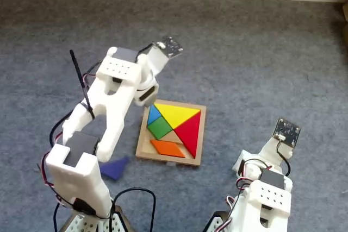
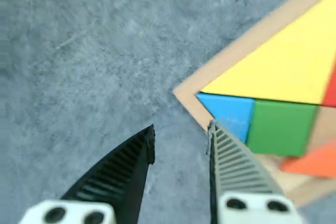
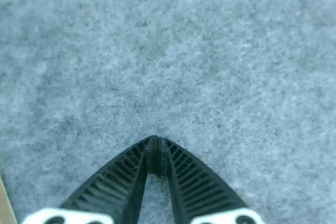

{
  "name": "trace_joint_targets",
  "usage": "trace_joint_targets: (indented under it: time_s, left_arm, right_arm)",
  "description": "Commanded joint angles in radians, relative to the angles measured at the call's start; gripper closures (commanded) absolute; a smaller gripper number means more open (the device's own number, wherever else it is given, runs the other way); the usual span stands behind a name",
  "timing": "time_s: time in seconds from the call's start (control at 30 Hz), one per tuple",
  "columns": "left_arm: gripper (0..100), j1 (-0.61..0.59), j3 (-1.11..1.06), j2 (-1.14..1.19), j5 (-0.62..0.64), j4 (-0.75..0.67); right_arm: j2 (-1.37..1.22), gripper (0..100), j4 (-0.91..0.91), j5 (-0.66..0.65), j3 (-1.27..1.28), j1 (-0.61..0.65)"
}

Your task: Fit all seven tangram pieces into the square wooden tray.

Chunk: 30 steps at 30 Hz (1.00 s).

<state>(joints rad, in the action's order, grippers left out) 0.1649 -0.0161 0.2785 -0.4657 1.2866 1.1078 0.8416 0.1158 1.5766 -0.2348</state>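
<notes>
High view: grey carpeted worktop [image 1: 261,63]. The square wooden tray [image 1: 167,159] lies near the middle, between the two arms. Inside it:
- A large yellow triangle [image 1: 176,113] along the far edge.
- A large red triangle [image 1: 190,131] on the side towards the right arm.
- A small blue triangle [image 1: 154,114] in the far corner on the left arm's side.
- A green square [image 1: 159,127] touching the blue one.
- An orange parallelogram [image 1: 168,148] along the near edge.
- A bare wood patch in the centre, between green, red and orange.

A dark blue-purple flat piece [image 1: 115,168] lies on the worktop outside the tray, just beside the near corner on the left arm's side and partly under the white left arm [image 1: 109,107]. That arm stretches up to the tray's blue-triangle corner. The white right arm [image 1: 266,194] sits well apart from the tray.

Left wrist view: left end effector [image 2: 181,128] has its fingers apart and nothing between them. The black finger [image 2: 126,174] is over the worktop [image 2: 79,51]. The light finger [image 2: 233,166] is at the tray rim [image 2: 252,48], beside the blue triangle [image 2: 231,114]. Can't tell if it touches. Green square [image 2: 281,127], yellow triangle [image 2: 283,66] and an orange edge [image 2: 315,163] are seated in the tray.

Right wrist view: right end effector [image 3: 155,141] has its fingers together with the tips meeting, holding nothing, over bare worktop [image 3: 168,51].
</notes>
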Motion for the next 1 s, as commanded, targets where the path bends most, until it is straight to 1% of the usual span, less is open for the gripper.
trace_joint_targets:
  time_s: [0.0,0.13,0.23,0.37,0.53,0.63,0.8,0.87,0.97]
  left_arm:
    - [83,0.074,0.142,-0.044,0.017,0.201]
    - [83,0.12,0.145,-0.044,0.017,0.29]
    - [83,0.128,0.143,-0.044,0.017,0.33]
    - [83,0.128,0.101,-0.044,0.012,0.331]
    - [83,0.147,-0.036,-0.077,0.014,0.318]
    - [83,0.165,-0.173,-0.18,0.015,0.242]
    - [83,0.197,-0.437,-0.372,0.017,0.054]
    - [83,0.203,-0.504,-0.403,0.017,-0.012]
    - [83,0.202,-0.544,-0.389,0.017,-0.074]
  right_arm:
    - [-0.001,99.2,-0.004,-0.012,0.007,-0.018]
    - [-0.001,99.2,-0.004,-0.012,0.007,-0.018]
    - [-0.001,99.2,-0.004,-0.012,0.007,-0.018]
    - [-0.001,99.2,-0.004,-0.012,0.007,-0.018]
    - [-0.001,99.2,-0.004,-0.012,0.007,-0.019]
    - [-0.001,99.2,-0.004,-0.012,0.007,-0.019]
    - [-0.001,99.2,-0.004,-0.012,0.007,-0.019]
    - [-0.001,99.2,-0.004,-0.012,0.007,-0.019]
    - [-0.001,99.2,-0.004,-0.012,0.007,-0.019]
